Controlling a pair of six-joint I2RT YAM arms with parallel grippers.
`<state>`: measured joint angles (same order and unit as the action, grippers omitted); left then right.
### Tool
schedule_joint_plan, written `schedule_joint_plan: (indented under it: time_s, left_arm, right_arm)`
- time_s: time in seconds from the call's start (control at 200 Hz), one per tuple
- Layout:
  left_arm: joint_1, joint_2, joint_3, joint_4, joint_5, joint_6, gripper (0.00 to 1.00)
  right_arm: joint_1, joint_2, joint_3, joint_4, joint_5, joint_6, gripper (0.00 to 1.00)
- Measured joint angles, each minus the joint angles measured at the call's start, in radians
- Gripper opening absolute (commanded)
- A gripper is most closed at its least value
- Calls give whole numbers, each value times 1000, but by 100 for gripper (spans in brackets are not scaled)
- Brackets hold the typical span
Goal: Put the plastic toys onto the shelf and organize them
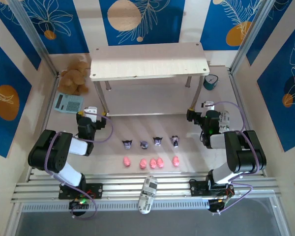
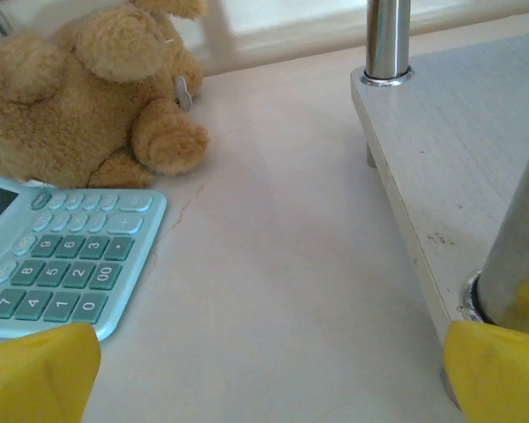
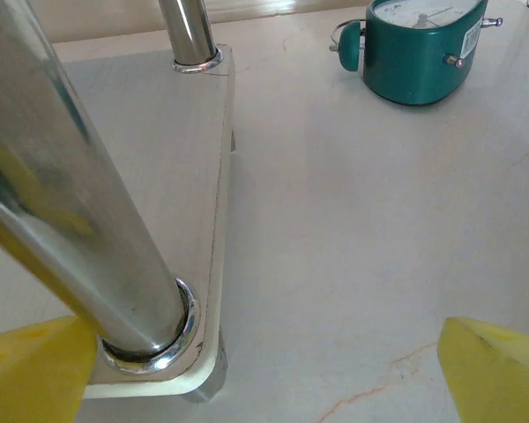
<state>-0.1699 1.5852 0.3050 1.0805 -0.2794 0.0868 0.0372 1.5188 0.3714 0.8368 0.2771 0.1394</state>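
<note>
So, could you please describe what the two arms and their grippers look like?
The left arm and the right arm are both built from chunky black segments joined by white links. A thin purple cable loops along each. The left gripper and right gripper are black and white, with bright yellow fingertips.

Black-and-white arms (image 1: 59,152) carry purple cables (image 1: 108,132); tool pads (image 2: 35,370) are yellow.

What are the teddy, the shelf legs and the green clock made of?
Teddy: soft brown plush, because it looks fuzzy all over.
Shelf legs: shiny silver metal, maybe steel; they reflect things like a mirror.
Clock: smooth glossy teal shell, painted metal or plastic; the look leaves that open.
</note>
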Motion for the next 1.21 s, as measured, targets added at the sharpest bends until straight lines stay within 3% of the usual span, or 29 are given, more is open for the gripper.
schedule_joint_plan:
  time_s: [0.525,0.595,0.705,0.765,0.915,1.045,1.21]
  left_arm:
    - [27,-7,21,-44,53,-7,100]
    - [47,-7,36,-72,93,-9,92]
    - [66,-7,48,-103,137,-13,77]
    - [69,-9,49,-118,159,-14,68]
    - [68,-144,100,-340,199,-4,58]
    - [61,-348,206,-546,210,-47,52]
    - [-31,-565,319,-785,171,-132,53]
  right_arm:
    - [0,0,0,0,0,0,99]
    - [0,0,0,0,0,0,98]
    - [0,0,1,-3,-16,0,81]
    - [-3,-2,11,-23,-45,3,78]
    - [-24,-105,115,-302,-72,11,75]
    - [-29,-267,238,-564,-45,39,81]
    - [73,-407,428,-873,9,120,81]
